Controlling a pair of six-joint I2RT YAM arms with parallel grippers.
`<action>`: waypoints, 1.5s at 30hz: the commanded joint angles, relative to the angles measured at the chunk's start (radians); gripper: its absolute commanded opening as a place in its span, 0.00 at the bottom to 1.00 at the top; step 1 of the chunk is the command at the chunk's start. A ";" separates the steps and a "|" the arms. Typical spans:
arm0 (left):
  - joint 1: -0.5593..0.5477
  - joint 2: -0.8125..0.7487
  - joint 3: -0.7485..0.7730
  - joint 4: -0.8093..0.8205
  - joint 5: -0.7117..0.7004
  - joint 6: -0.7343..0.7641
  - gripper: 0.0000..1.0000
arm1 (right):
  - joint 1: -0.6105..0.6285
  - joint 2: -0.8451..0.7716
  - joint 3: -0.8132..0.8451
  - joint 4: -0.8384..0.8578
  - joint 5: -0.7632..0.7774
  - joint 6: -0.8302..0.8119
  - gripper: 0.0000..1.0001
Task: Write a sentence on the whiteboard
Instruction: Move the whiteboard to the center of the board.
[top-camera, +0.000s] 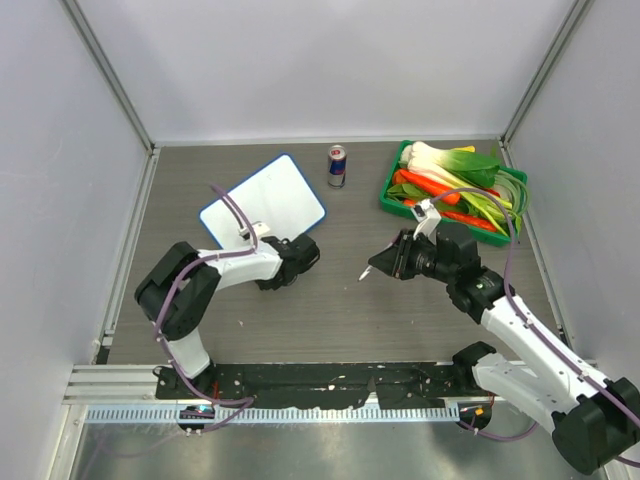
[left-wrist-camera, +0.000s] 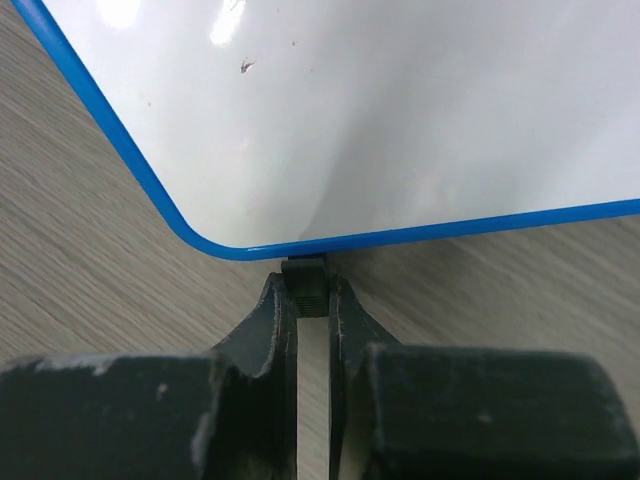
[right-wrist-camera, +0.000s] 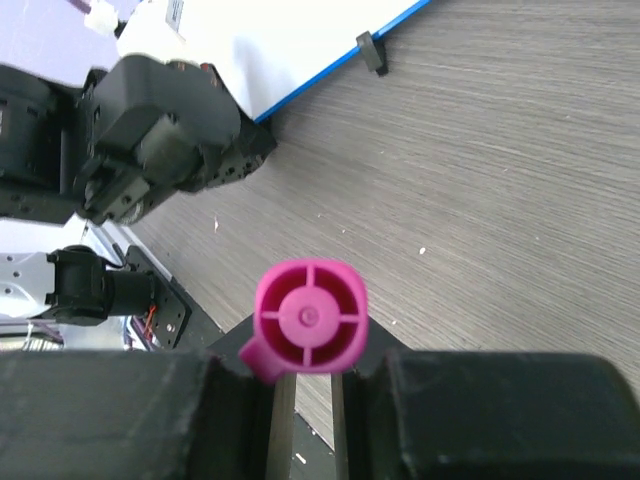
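Both grippers are clamped on something. The left gripper (left-wrist-camera: 312, 292) has its jaws pinched on a little black foot (left-wrist-camera: 305, 272) at the near blue rim of the board (left-wrist-camera: 400, 110). That drags the board, which lies skewed on the left-middle of the table (top-camera: 340, 310), with a can (top-camera: 337, 165) just past its far right corner. The right gripper (right-wrist-camera: 310, 355) grips a pink marker (right-wrist-camera: 308, 318) whose round butt faces the wrist camera. Seen from above, it hangs over bare table, well apart from the board, with the tip pointing left.

No writing shows on the white face, only a few specks. The step in hand looks like the set-up: board being moved into place, pen ready, first stroke not yet made. Next, the left arm would need to bring the board across to the marker, and the right arm to tilt the tip down and touch lightly, leaving room for a whole line. Whether the tip is uncapped cannot be told.
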 joint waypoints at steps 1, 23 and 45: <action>-0.097 0.015 0.002 -0.075 0.015 -0.013 0.00 | -0.010 -0.044 0.049 -0.024 0.071 -0.023 0.01; -0.501 0.116 0.153 -0.189 -0.011 -0.112 0.00 | -0.043 -0.137 0.095 -0.116 0.247 -0.029 0.01; -0.696 0.098 0.119 -0.244 0.093 -0.203 0.00 | -0.048 -0.099 0.103 -0.092 0.221 -0.035 0.01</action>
